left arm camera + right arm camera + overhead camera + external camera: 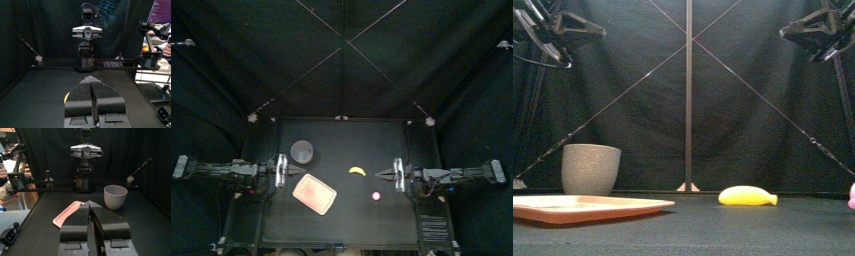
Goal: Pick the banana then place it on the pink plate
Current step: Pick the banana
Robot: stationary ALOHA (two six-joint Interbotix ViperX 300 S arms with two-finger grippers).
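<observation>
Left hand point(92, 80) and right hand point(90, 204) pinched closed, empty, parked at the sides. Banana point(358, 171) lies free near plate point(314, 193); pick pending.

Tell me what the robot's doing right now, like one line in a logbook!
phase: not started | left gripper: shut, parked left | right gripper: shut, parked right | banana: lying loose, untouched | pink plate: empty

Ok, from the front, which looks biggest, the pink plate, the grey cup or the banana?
1. Pink plate, though it lies nearest the camera, so that's unsure.
2. Grey cup.
3. Banana, smallest.
</observation>
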